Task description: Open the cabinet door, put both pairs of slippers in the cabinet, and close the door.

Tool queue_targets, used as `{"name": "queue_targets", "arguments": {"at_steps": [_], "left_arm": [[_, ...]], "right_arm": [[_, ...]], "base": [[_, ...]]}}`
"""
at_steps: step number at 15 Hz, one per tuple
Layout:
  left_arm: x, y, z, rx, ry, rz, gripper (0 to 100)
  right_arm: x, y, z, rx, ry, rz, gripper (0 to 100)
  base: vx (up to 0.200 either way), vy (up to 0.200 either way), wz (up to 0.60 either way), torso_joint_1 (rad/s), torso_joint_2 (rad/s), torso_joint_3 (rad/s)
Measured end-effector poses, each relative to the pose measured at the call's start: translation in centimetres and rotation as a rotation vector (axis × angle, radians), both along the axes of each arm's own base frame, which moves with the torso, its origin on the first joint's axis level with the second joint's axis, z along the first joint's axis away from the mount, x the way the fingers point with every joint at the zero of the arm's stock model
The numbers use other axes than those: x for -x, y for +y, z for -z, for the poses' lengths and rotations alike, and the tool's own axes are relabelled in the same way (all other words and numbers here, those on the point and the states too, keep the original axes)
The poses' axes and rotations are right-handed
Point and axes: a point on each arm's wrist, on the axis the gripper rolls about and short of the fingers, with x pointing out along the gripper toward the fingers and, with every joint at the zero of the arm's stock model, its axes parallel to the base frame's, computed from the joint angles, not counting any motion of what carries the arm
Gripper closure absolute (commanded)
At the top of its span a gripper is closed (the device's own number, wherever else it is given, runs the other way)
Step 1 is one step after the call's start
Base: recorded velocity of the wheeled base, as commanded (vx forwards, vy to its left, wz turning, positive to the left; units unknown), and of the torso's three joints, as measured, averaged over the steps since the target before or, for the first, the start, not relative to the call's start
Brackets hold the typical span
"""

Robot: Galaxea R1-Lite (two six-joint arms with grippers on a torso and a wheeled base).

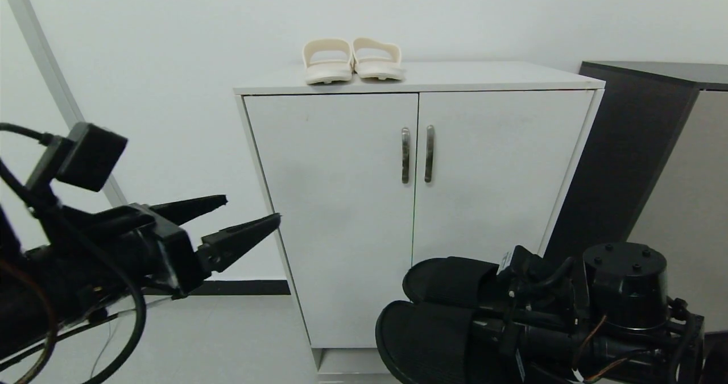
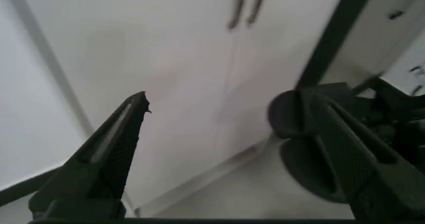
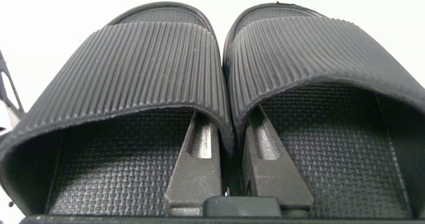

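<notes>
The white cabinet [image 1: 341,213] stands ahead with both doors closed; its two metal handles [image 1: 417,154] meet at the middle. A cream pair of slippers [image 1: 352,60] sits on its top, left of centre. A black pair of slippers [image 1: 443,310] hangs low in front of the right door. My right gripper [image 3: 232,151] is shut on them, one finger inside each slipper, pinching the inner walls together. My left gripper [image 1: 253,210] is open with nothing in it, left of the cabinet at mid-height. From the left wrist, the left gripper [image 2: 227,98] faces the left door [image 2: 179,71].
A dark cabinet [image 1: 642,162] stands close against the white one's right side. A slanted grey frame [image 1: 45,60] runs along the wall at far left. Bare grey floor [image 1: 227,338] lies left of the cabinet.
</notes>
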Motion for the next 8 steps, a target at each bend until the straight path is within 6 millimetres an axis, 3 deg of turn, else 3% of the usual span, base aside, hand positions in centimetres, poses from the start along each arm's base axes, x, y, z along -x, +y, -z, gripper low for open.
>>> {"name": "queue_targets", "arguments": {"at_steps": [8], "left_arm": [[-5.5, -10.1, -2.3, 0.071, 0.023, 0.273, 0]], "right_arm": [[0.0, -0.1, 0.0, -0.001, 0.001, 0.005, 100]], "base": [[0.000, 0.000, 0.00, 0.000, 0.00, 0.000]]}}
